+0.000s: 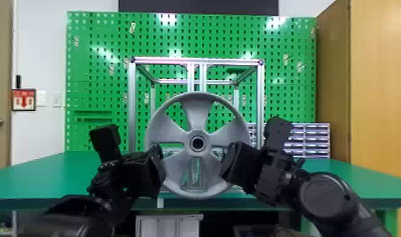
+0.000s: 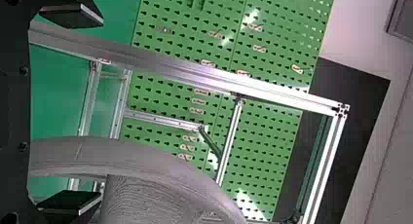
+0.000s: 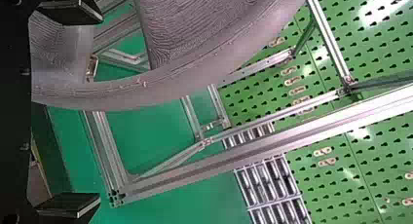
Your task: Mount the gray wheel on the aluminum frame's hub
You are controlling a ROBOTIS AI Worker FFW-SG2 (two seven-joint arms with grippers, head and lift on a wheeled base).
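In the head view the gray wheel [image 1: 195,116] stands upright before the aluminum frame [image 1: 132,104], its round centre facing the camera; the frame's hub is hidden behind it. My left gripper [image 1: 159,167] is at the wheel's lower left side, my right gripper [image 1: 229,164] at its lower right side. Seen from the left wrist, the left gripper [image 2: 101,109] has its fingers wide apart, with the wheel's rim [image 2: 126,156] between them, closer to one finger. From the right wrist, the right gripper [image 3: 101,108] is likewise open, and the rim [image 3: 170,85] passes between its spread fingers.
The frame stands on the green table [image 1: 51,170], with a green pegboard [image 1: 95,72] behind. A rack of small drawers [image 1: 313,140] is at the back right, beside a wooden cabinet [image 1: 379,78]. A light gray cabinet [image 1: 168,225] is below the table's front edge.
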